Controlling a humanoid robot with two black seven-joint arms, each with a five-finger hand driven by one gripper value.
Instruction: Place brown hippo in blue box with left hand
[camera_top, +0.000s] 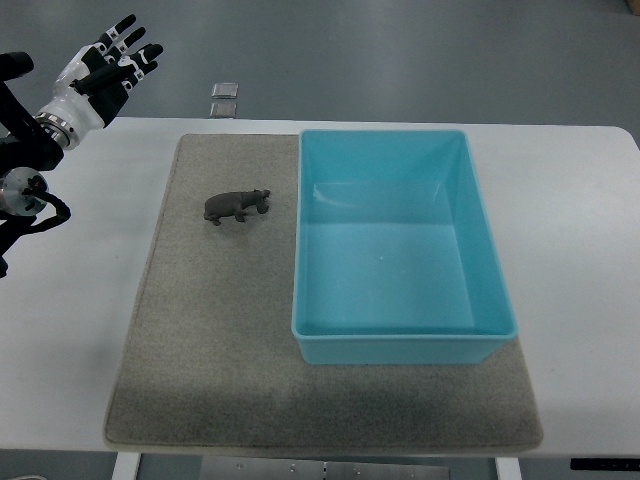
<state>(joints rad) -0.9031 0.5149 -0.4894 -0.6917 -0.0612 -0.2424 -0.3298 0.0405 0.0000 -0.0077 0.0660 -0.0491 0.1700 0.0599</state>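
Grey mat on white table — floor perhaps concrete.

A white table fills most of the view, with rounded corners at its far side. A grey-beige felt mat lies on it, rectangular, and takes up the middle of the tabletop. Its far edge runs parallel to the table's far edge, and its near edge stops just short of the table's near edge at 6 o'clock. Bare white tabletop shows beside the mat at 9 o'clock and at 3 o'clock. Beyond the table, at 12 o'clock, lies a grey floor. Set in the floor at about 11 o'clock from the mat's centre is a small metal floor plate, in two square parts, one behind the other.
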